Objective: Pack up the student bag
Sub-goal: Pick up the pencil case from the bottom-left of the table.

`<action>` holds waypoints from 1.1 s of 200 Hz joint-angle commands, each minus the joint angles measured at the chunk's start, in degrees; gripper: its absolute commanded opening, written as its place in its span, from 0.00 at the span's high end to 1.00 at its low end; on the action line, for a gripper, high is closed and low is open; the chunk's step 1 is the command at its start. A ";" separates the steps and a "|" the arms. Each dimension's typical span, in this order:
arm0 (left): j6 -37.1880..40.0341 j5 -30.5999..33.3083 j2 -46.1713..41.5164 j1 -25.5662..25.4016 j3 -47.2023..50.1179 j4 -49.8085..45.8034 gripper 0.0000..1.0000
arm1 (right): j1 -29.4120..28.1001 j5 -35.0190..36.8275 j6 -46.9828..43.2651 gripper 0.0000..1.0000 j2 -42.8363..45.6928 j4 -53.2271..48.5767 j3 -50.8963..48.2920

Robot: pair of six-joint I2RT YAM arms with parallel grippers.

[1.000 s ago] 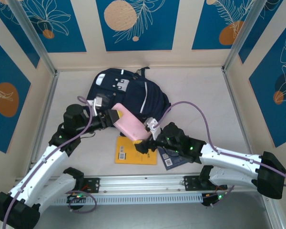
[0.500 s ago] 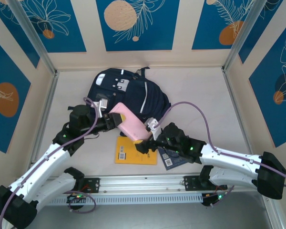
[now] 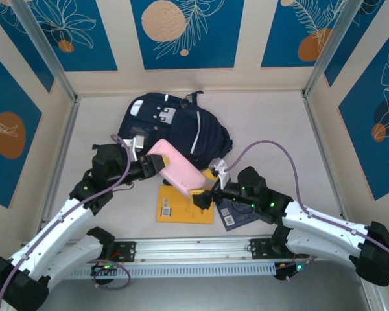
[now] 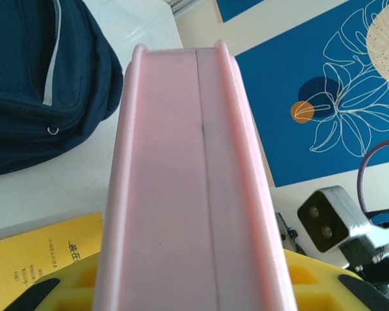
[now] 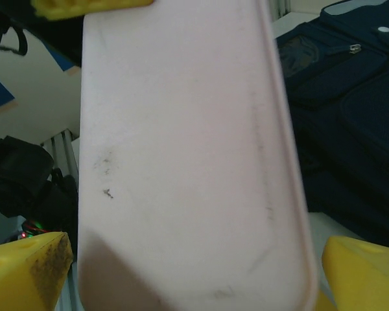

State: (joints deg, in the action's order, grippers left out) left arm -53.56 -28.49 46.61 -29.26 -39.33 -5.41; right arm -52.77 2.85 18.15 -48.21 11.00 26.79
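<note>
At the back middle of the worktop, your bag lies flat. Just in front of it, your left fingers are clamped on one end of a pink case, held above a yellow book. Your right fingers stand wide apart around the case's other end, not gripping it.

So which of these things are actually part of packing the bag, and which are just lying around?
In use: student bag; pink case, gripped by the left hand; open right hand at the case's lower end.
Lying about: yellow book and dark blue booklet, flat on the table, probably waiting to be packed.
</note>
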 commanded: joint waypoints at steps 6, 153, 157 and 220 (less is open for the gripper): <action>-1.21 0.30 -1.08 0.69 0.56 2.45 0.73 | 3.51 -5.00 6.26 0.01 3.15 0.98 -0.65; -20.70 -0.45 -1.88 2.42 12.21 33.31 0.76 | 21.32 -15.50 52.64 0.09 5.68 -0.36 -0.14; -20.88 -0.39 -1.73 2.36 12.42 33.75 0.76 | 21.58 -17.02 54.29 0.09 5.23 2.05 -0.64; -24.18 -0.40 0.85 2.38 14.11 39.83 0.76 | 18.25 -21.02 64.51 0.05 -1.12 23.27 -5.47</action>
State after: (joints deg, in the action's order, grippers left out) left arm -76.01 -28.45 47.29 -27.38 -25.63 28.05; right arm -32.88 -16.67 77.91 -49.01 23.75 22.52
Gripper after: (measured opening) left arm 0.326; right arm 0.950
